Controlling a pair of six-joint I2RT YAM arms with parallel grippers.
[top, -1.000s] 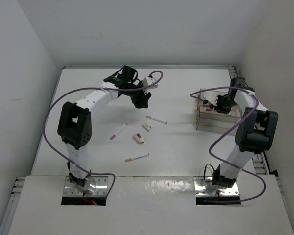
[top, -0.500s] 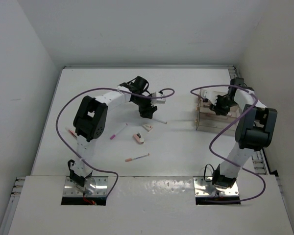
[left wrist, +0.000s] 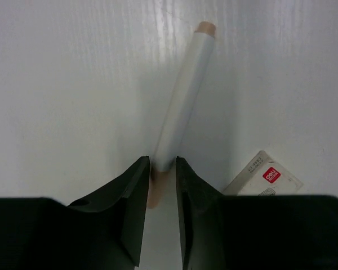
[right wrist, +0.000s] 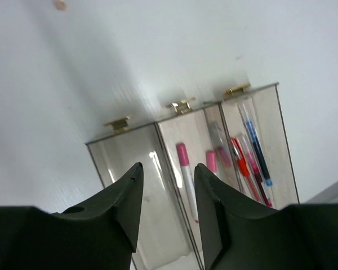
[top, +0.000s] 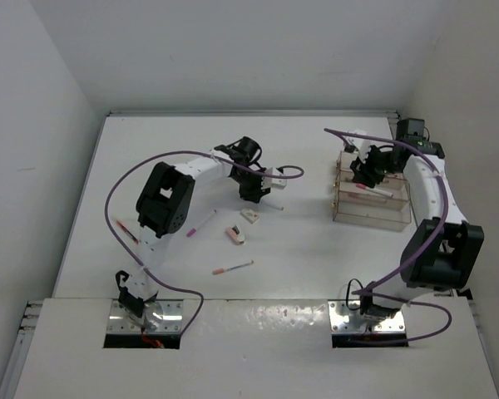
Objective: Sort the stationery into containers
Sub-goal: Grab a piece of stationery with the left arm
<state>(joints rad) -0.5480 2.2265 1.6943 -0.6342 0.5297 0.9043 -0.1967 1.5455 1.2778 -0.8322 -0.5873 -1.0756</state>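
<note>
Down at the middle of the table (top: 316,266), the left gripper (left wrist: 162,185) sits low over the near end of a white pen (left wrist: 183,95). The pen is a slim, plain barrel with a peach-pink tip at each end, and it lies flat on the surface. The two dark fingers stand close on either side of it with only a sliver of space; whether the pads actually press the barrel cannot be told. Just to one side lies a labelled eraser (left wrist: 263,175), a white block with a small red logo, apart from the pen. A small stapler (top: 235,235), pinkish, lies a little nearer. A pink-tipped pen (top: 201,223) lies to the left of the eraser and the stapler, a near pen (top: 233,268) lies closer to the arm bases, and a dark red pen (top: 126,231) lies far out on the left. On the right, the right gripper (right wrist: 168,208) hangs above the clear box (right wrist: 129,154), its fingers parted a moderate way with nothing between them. The box has see-through walls, small gold clasps along one edge and three long slots. A pink-capped pen (right wrist: 187,180) lies in the middle slot. A red pen (right wrist: 240,163) and a blue pen (right wrist: 258,152) lie together in an outer slot.
</note>
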